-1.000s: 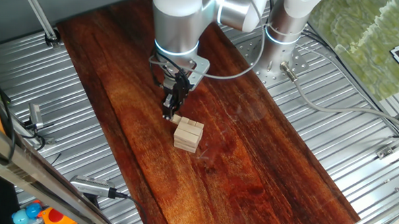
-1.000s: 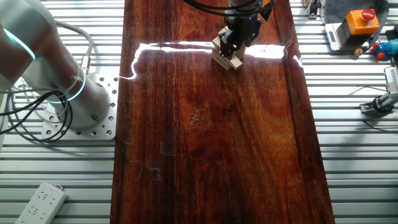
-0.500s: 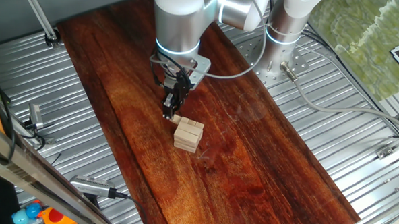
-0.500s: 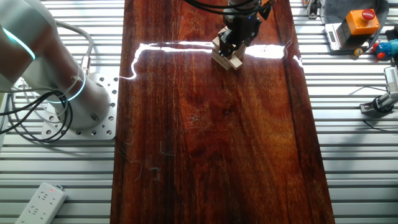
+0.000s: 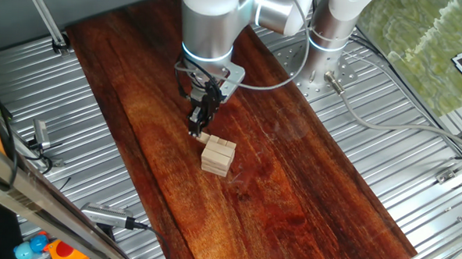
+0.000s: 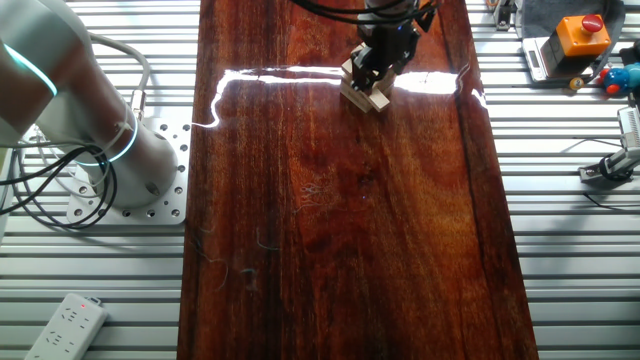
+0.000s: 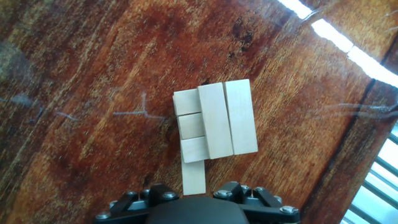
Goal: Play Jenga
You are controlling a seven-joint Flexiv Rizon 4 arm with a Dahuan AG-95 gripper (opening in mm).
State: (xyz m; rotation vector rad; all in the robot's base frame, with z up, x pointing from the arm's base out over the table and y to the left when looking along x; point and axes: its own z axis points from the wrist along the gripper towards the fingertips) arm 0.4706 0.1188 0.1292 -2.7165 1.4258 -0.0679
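The Jenga stack point(image 5: 218, 156) of pale wooden blocks stands on the dark wooden board point(image 5: 291, 194). The hand view looks down on the stack point(image 7: 227, 118) and shows two long top blocks with three block ends beside them. One block point(image 7: 193, 177) sticks out of the stack toward my gripper point(image 7: 194, 199), and its near end runs under the gripper body. In one fixed view my gripper point(image 5: 196, 131) points down at that block's point(image 5: 205, 137) outer end with its fingers close together on it. From the other fixed view the gripper point(image 6: 372, 70) partly covers the stack point(image 6: 365, 95).
Ribbed metal table point(image 5: 417, 161) flanks the board on both sides. The robot base point(image 6: 110, 150) and its cables sit at the left. A power strip point(image 6: 65, 325) lies at the front left. An orange box with a red button point(image 6: 580, 35) and small tools are at the right.
The arm's wrist has shifted slightly up and to the right. The gripper tip and the blocks stay where they were.
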